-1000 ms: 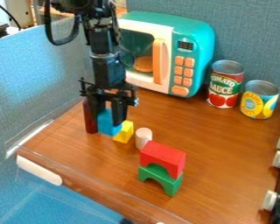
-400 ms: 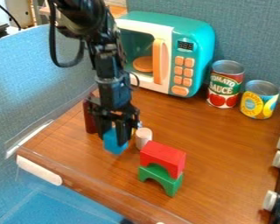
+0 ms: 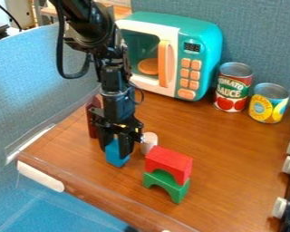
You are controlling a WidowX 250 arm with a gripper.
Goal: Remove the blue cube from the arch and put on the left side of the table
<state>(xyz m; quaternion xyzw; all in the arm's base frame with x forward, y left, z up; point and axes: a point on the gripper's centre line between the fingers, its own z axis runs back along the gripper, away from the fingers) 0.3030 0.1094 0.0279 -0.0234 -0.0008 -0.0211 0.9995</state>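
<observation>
Blue cube (image 3: 116, 158) in the grip of the black pincer (image 3: 114, 151), lower part below its tips.

Lettering on two cans and digits on a toy microwave.
The red can (image 3: 235, 79) bears a label (image 3: 231, 89) reading "TOMATO SAUCE" in pale capitals, "TOMATO" above "SAUCE". The yellow can (image 3: 275, 105) has blue lettering curving on its label (image 3: 262, 108), too blurred to read. On the toy microwave (image 3: 203, 31), the small dark display (image 3: 192, 47) shows pale digits, perhaps "888".
</observation>
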